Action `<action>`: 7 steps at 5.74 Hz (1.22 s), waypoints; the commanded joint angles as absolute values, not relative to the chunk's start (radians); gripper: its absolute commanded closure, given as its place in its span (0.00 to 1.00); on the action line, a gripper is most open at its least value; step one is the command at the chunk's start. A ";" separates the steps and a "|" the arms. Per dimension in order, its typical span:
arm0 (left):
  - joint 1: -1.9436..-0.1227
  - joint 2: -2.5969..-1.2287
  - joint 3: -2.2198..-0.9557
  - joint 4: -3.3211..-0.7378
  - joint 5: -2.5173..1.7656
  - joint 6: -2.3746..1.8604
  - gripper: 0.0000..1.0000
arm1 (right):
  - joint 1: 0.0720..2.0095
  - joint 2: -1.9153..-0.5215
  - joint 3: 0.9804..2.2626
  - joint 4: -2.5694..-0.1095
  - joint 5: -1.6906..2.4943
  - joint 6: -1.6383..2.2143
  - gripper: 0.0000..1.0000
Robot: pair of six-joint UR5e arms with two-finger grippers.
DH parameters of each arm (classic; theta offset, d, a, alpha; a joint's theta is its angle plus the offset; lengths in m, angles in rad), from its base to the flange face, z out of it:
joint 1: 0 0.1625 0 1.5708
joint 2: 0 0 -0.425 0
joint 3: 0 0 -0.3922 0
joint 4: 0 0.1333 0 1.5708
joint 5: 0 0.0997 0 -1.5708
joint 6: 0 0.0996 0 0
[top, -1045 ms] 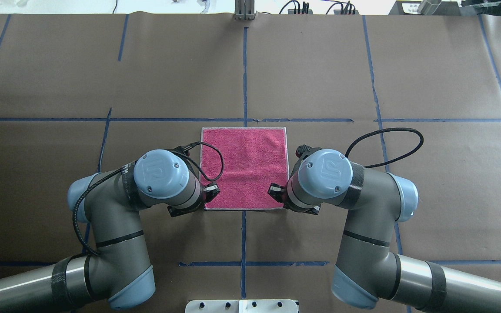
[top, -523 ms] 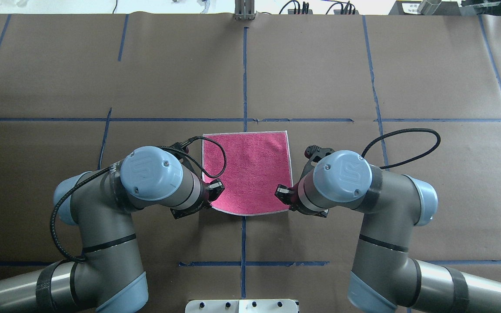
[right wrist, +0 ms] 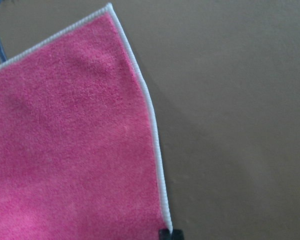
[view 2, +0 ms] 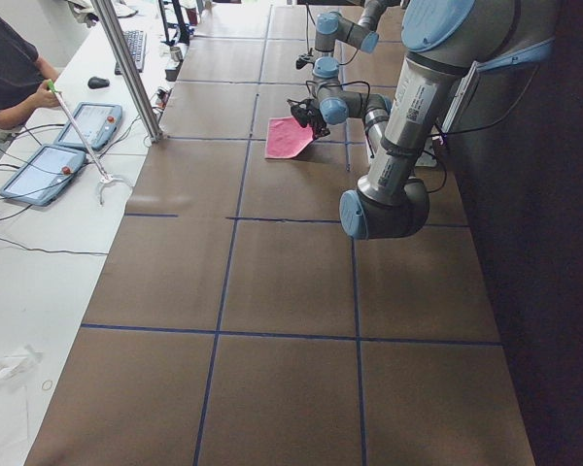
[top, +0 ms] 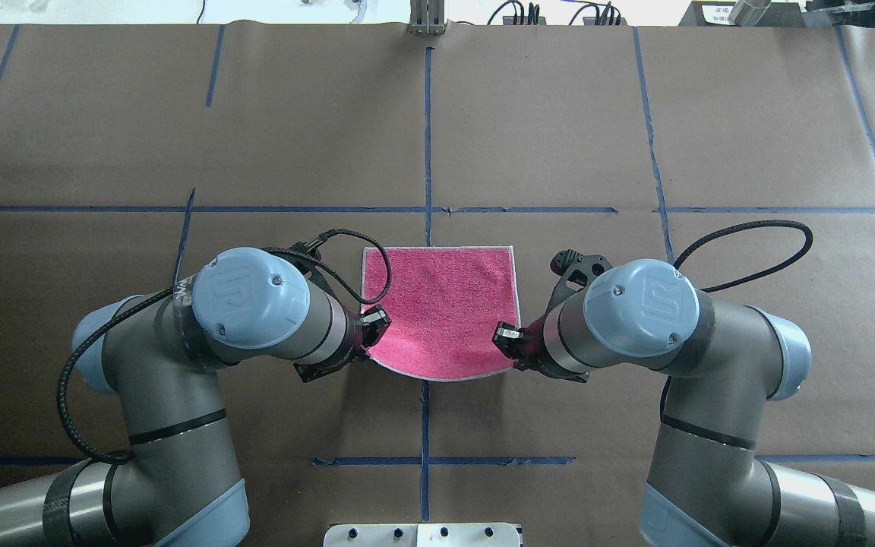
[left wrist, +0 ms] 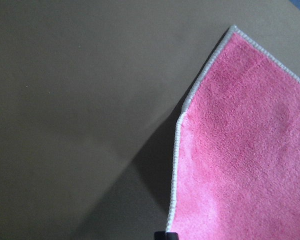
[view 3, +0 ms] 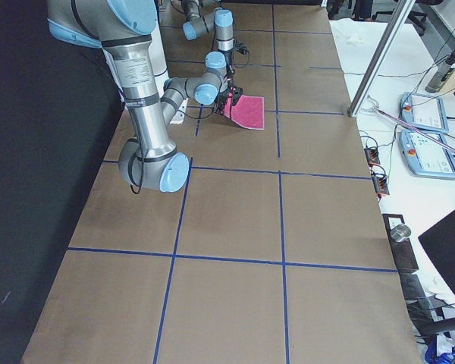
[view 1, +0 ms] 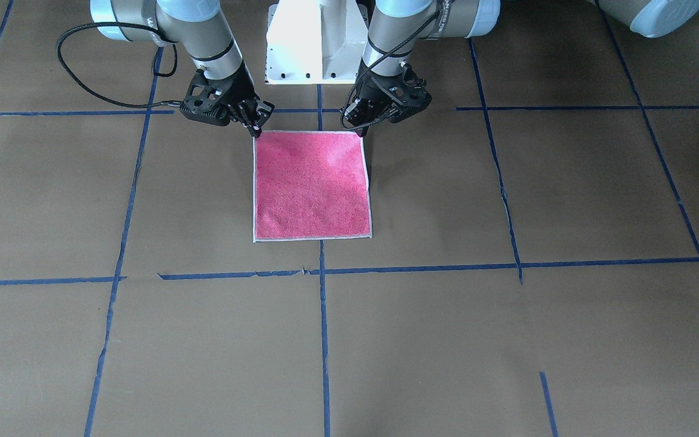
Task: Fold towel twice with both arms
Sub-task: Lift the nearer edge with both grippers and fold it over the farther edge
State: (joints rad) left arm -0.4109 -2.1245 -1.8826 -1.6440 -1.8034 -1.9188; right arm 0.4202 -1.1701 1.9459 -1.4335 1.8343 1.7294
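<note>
The towel [top: 441, 304] lies pink face up at the table's middle, its far edge flat on the brown paper. My left gripper [top: 369, 338] is shut on its near left corner and my right gripper [top: 506, 342] is shut on its near right corner. Both corners are held a little above the table, and the near hem sags in a curve between them. In the front-facing view the towel [view 1: 312, 188] slopes up to the left gripper [view 1: 361, 126] and right gripper [view 1: 257, 128]. Both wrist views show the pink cloth [left wrist: 240, 165] [right wrist: 70, 140] with its whitish hem. The grey face is hidden.
The white pedestal base [view 1: 319, 42] stands just behind the grippers. Blue tape lines [top: 426, 137] cross the brown paper. A side bench with tablets [view 2: 68, 146], a metal post [view 2: 126, 68] and an operator [view 2: 10, 68] lies beyond the far edge.
Both grippers have risen with the towel's near corners. The near hem went from flat and straight to a sagging curve, and the far edge has slid a little toward the robot.
</note>
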 commanded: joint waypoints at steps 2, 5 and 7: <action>-0.486 -2.181 -1.754 -1.682 -1.796 -1.894 1.00 | 0.515 -1.053 1.797 -1.430 1.848 1.726 0.96; -0.518 -2.240 -1.594 -1.778 -1.793 -1.894 1.00 | 0.567 -1.017 1.711 -1.427 1.862 1.718 0.96; -0.537 -2.256 -1.546 -1.810 -1.793 -1.893 1.00 | 0.577 -0.957 1.628 -1.425 1.861 1.717 0.96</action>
